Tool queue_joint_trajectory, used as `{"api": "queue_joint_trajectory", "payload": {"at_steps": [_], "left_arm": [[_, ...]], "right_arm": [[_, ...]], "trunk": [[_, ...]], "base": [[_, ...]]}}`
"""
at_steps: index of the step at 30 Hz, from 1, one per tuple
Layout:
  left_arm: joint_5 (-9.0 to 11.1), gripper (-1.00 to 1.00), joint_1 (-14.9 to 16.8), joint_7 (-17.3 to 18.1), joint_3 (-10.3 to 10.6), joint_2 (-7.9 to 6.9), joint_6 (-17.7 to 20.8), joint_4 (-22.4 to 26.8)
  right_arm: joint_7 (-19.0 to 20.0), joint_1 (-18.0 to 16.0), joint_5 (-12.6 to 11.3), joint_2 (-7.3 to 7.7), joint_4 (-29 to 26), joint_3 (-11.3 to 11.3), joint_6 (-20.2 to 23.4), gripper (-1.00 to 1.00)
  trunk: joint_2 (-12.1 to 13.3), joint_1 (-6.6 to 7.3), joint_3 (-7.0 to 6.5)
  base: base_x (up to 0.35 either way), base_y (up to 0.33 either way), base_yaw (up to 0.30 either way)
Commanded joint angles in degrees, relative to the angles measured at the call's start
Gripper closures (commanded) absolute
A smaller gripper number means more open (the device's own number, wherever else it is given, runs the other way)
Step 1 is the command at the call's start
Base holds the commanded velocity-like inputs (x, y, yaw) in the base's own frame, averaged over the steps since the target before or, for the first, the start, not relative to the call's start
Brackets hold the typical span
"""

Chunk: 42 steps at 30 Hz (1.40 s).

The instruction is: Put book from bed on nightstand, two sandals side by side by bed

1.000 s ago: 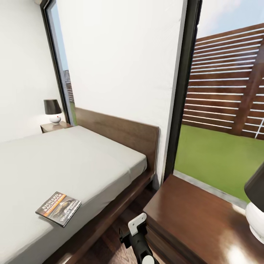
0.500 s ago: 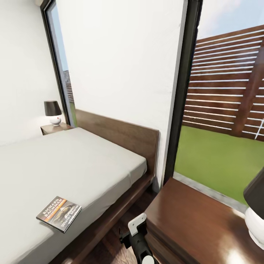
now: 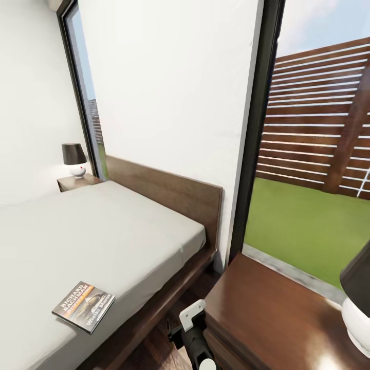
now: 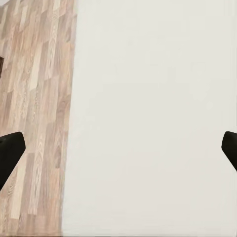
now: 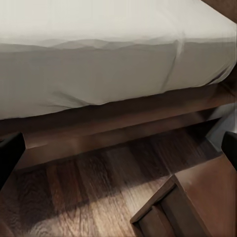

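At the far left of the head view we see a small low nightstand of dark brown wood (image 3: 77,181) against the white wall, carrying a little lamp with a black shade and a round white base (image 3: 75,159). Just beside it runs a tall narrow dark-framed window (image 3: 85,92).

Next comes the large low bed with a dark brown wooden frame and a plain light grey mattress (image 3: 103,231). Its headboard stands against the white wall. On the mattress, near the edge closest to us, lies the small thin paperback book with a dark cover, an orange band and white lettering (image 3: 83,306). It lies flat, cover up, touching nothing but the mattress.

Low in the middle, over the brown plank floor between the bed and the nearer cabinet, we see a black arm with a white bracket (image 3: 192,334). In the right wrist view the right gripper (image 5: 118,148) faces the side of the mattress, the bed rail and the floor, with a corner of the cabinet; its dark fingertips (image 5: 10,153) sit at opposite edges, spread wide with nothing between them. The left gripper (image 4: 118,148) in the left wrist view is likewise spread and empty, over a pale grey surface beside light wood planks.

To the right stands the second nightstand of glossy dark brown wood (image 3: 277,318), bearing another white-based lamp with a black shade (image 3: 357,303). Behind it a large window shows green grass (image 3: 303,226) and a slatted brown fence (image 3: 318,113).
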State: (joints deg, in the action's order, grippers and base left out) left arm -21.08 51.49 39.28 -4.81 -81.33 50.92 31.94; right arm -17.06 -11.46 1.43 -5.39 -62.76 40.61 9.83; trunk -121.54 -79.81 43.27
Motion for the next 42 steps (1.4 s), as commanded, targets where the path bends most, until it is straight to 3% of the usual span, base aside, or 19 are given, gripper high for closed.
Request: {"api": "queue_joint_trajectory", "payload": {"at_steps": [1,9,13,22,25,28,29,31,32,34,37,42], "left_arm": [[-0.5,-1.0,-0.2,-1.2,-0.5,0.02,-2.3,-3.4],[-0.5,-1.0,-0.2,-6.3,-0.5,-0.18,-9.7,-13.3],[-0.6,-1.0,-0.2,-7.9,-0.5,-0.52,-11.1,-15.2],[-1.3,-1.0,-0.2,-9.6,-0.3,-4.22,-12.3,-17.3],[-4.3,-1.0,-0.2,-9.7,-0.2,-4.92,-12.8,-19.1],[-8.9,-1.0,-0.2,-9.9,-0.2,-5.13,-14.5,-22.2],[-8.9,-1.0,-0.2,-9.9,-0.2,-5.13,-14.5,-22.2],[-12.0,-1.0,-0.2,-10.3,-0.2,-5.09,-16.0,-24.8],[-14.9,-1.0,-0.2,-11.2,-0.2,-4.92,-17.6,-27.5],[-17.0,-1.0,-0.2,-12.1,-0.2,-4.62,-19.2,-29.4],[-18.9,-1.0,-0.2,-12.8,-0.2,-3.69,-20.7,-31.1],[-20.1,-1.0,-0.2,-13.2,-0.2,-1.95,-21.7,-32.2]], "right_arm": [[-0.4,-0.1,0.1,0.02,0.1,0.2,0.5,-1.0],[-0.4,-0.1,0.1,-0.67,1.3,0.2,0.5,-1.0],[-0.3,-0.3,0.1,-0.98,2.1,0.2,0.4,-1.0],[-0.3,-0.8,0.2,-1.25,3.3,0.3,0.4,-1.0],[-0.3,-0.8,0.2,-1.29,3.5,0.3,0.4,-1.0],[-0.3,-0.8,0.2,-1.38,3.6,0.3,0.4,-1.0],[-0.3,-0.8,0.2,-1.38,3.6,0.3,0.4,-1.0],[-0.3,-0.8,0.2,-1.41,3.7,0.3,0.4,-1.0],[-0.3,-0.8,0.2,-1.45,3.7,0.3,0.4,-1.0],[-0.3,-0.8,0.2,-1.49,3.7,0.3,0.4,-1.0],[-0.3,-0.8,0.2,-1.52,3.8,0.3,0.4,-1.0],[-0.3,-0.8,0.3,-1.54,3.8,0.3,0.4,-1.0]], "trunk": [[0.4,0.23,-0.13],[3.6,1.99,-1.57],[5.2,2.87,-2.28],[8.8,4.85,-3.9],[10.0,5.51,-4.44],[11.2,6.16,-4.98],[11.6,6.38,-5.16],[12.4,6.82,-5.52],[12.8,7.04,-5.7],[13.6,7.48,-6.05],[14.8,8.14,-6.59],[16.8,9.24,-7.49]], "base": [[0.0,0.0,0.0],[0.0,0.0,0.0],[0.0,0.0,0.0],[0.0,0.0,0.0],[0.0,0.0,0.0],[0.0,0.0,0.0],[0.0,0.0,0.0],[0.0,0.0,0.0],[0.0,0.0,0.0],[0.0,0.0,0.0],[0.0,0.0,0.0],[0.0,0.0,0.0]]}}
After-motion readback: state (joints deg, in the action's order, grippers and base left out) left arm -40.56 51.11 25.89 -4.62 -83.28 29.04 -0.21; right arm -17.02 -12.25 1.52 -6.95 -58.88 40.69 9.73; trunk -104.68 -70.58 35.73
